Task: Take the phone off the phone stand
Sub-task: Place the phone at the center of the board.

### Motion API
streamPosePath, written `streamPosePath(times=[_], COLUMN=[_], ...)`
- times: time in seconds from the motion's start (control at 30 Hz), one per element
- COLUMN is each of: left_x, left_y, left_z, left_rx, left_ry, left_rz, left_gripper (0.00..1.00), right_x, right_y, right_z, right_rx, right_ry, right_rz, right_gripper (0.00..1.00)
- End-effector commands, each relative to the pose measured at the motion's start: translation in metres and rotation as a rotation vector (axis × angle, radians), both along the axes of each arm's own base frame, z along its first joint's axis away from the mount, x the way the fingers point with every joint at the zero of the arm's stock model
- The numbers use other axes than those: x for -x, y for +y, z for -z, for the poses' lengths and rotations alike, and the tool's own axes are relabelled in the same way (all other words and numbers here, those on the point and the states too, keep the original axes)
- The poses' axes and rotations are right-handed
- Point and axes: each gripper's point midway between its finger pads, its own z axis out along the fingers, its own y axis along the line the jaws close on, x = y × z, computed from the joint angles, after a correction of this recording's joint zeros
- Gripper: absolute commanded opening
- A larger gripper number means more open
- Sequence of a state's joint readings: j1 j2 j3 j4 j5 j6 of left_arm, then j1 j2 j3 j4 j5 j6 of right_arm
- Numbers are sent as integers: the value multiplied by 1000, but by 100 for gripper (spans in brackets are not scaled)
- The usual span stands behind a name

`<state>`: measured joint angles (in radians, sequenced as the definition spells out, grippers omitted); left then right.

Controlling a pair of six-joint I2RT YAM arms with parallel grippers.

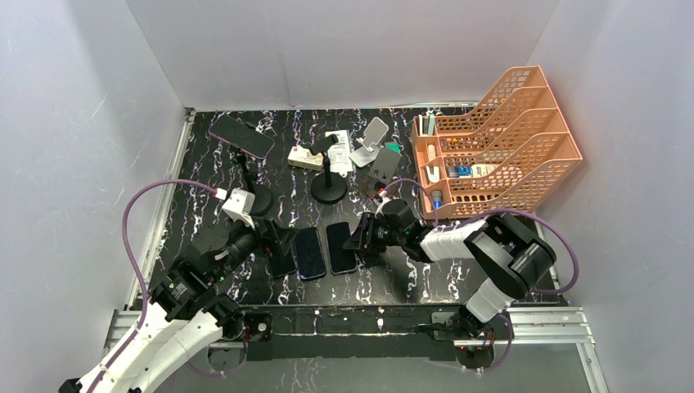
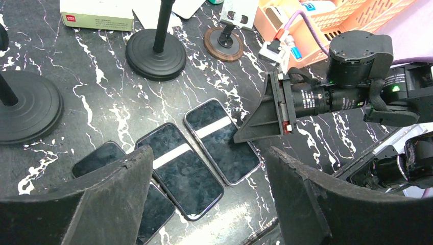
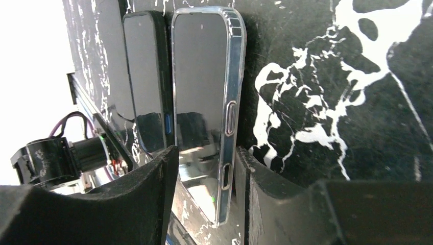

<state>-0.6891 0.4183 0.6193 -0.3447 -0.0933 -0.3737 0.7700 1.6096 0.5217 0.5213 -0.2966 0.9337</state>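
1. Nearest me, the left gripper (image 2: 207,155) hangs low over the near-left of the table (image 1: 409,278) with its fingers spread wide and nothing between them. Under it lie two dark phones: the left dark phone (image 1: 283,264) and the middle dark phone (image 1: 310,252).
2. Just right of those, the right gripper (image 3: 207,158) straddles the near end of a clear-cased phone (image 3: 204,76) that lies flat. I cannot tell whether the fingers press its edges or merely flank it.
3. If that one is being laid down, I would judge the best way is to part the fingers fully and draw straight back. That way the case is not dragged into the middle dark phone close beside it.
4. Farther back, an empty black stand (image 1: 329,190) rises mid-table.
5. At the far left, a mounted phone (image 1: 241,136) sits tilted atop its phone stand (image 1: 256,199), well apart from both arms. The left arm looks better placed for it. Grip the long edges, lift away from the cradle, and mind the light base tipping.
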Motion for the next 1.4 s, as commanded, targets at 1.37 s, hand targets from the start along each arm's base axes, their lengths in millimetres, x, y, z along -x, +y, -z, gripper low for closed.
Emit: streamPosePath(times=[1.37], left_x=[1], left_y=[1], left_z=[-8], left_rx=[12], left_ry=[-28], left_rz=[6], left_gripper=[78], right_x=[-4], right_y=[1], right_z=[-74], right_rx=[-18], right_ry=[-190], right_rz=[-23], right_gripper=[50])
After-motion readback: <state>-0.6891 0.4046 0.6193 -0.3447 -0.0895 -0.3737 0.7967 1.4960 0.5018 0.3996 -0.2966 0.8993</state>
